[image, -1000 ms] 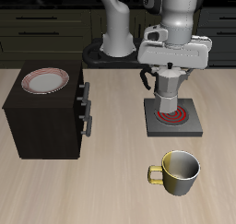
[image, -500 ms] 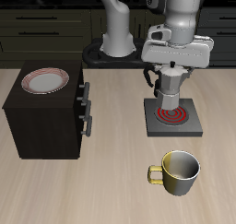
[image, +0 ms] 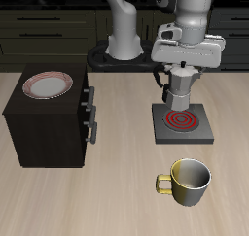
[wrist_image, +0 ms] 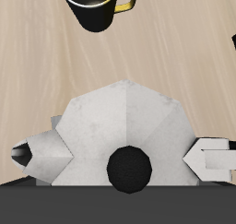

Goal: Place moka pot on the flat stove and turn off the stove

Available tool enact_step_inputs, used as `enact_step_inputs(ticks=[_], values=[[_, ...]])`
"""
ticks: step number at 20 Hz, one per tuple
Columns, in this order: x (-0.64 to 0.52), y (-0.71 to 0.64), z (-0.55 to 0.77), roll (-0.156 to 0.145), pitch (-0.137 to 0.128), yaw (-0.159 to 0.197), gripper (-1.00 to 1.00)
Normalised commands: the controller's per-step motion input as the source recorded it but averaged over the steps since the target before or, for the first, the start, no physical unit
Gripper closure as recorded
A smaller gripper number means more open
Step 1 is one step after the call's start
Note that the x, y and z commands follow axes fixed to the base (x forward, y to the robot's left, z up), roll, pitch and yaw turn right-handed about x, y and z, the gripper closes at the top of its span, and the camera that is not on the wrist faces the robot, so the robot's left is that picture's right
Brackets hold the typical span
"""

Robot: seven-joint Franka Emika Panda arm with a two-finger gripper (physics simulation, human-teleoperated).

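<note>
Over the wooden table (image: 117, 201) your gripper (image: 185, 69) is clamped on the moka pot (image: 181, 89), holding it above the flat stove (image: 183, 125) (rings glowing red), mug (image: 188, 181) nearer the front edge.

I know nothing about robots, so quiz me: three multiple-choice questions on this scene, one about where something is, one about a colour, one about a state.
1. Where is the small silver faceted moka pot?
A. inside the cabinet
B. held above the flat dark-grey stove
C. beside the mug

2. What colour are the burner rings?
A. blue
B. white
C. red

3. What is the gripper doing?
A. gripping the pot
B. hanging open and empty
C. pressing the knob

Answers: 1 B, the pot hangs over the burner. 2 C, the rings show red. 3 A, the fingers flank the pot's top in the wrist view.
</note>
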Motion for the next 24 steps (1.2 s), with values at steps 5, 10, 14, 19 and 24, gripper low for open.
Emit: enact_step_inputs(ticks=[5,10,14,19,24], values=[[-0.17,0.08,0.01,0.032,-0.015,0.020,1.00],[-0.14,0.01,-0.07,0.001,0.005,0.016,1.00],[-0.15,0.12,-0.12,0.033,0.008,0.006,1.00],[-0.21,0.05,-0.19,0.013,-0.009,0.010,1.00],[-0.14,0.15,-0.12,0.036,-0.030,0.023,1.00]])
